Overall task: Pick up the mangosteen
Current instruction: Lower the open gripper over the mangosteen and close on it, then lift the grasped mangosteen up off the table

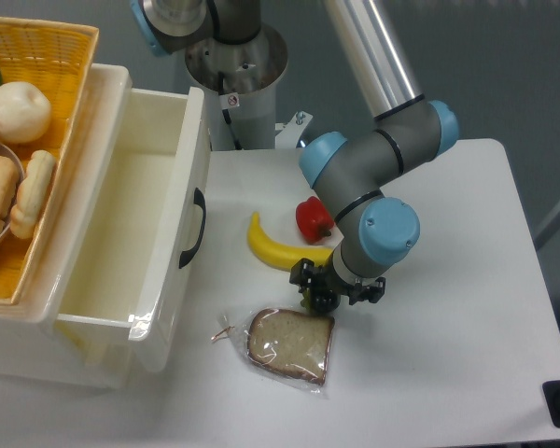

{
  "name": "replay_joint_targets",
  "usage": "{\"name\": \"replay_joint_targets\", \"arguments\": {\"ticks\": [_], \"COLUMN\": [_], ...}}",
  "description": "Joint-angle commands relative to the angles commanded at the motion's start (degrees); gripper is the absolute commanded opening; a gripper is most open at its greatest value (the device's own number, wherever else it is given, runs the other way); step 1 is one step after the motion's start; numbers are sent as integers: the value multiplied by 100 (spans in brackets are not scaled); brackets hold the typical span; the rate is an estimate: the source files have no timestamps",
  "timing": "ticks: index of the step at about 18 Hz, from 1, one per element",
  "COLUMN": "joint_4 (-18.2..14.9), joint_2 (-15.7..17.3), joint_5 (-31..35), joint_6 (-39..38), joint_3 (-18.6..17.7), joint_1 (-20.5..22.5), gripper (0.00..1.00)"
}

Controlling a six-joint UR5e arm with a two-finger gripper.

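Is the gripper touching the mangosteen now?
Cannot tell. In the camera view the gripper covers most of the mangosteen; any contact is hidden.

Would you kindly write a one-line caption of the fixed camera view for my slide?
Gripper lowered over the mangosteen, between banana and bagged bread slice.

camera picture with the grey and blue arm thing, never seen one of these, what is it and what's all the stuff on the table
It is a robot arm, seen from one fixed camera looking down at a white table. Its gripper is low over the mangosteen, a small dark fruit mostly hidden beneath it; the fingers have not closed. Beside it lie a banana, a red pepper and a bagged slice of bread. On the left is an open white drawer, with a wicker basket of food above it.
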Motion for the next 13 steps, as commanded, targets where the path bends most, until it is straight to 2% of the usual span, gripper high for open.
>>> {"name": "replay_joint_targets", "arguments": {"ticks": [8,13], "joint_4": [-9,-35], "joint_2": [26,193], "joint_5": [18,53], "joint_6": [53,140], "joint_3": [0,61], "joint_1": [0,0], "gripper": [26,24]}}
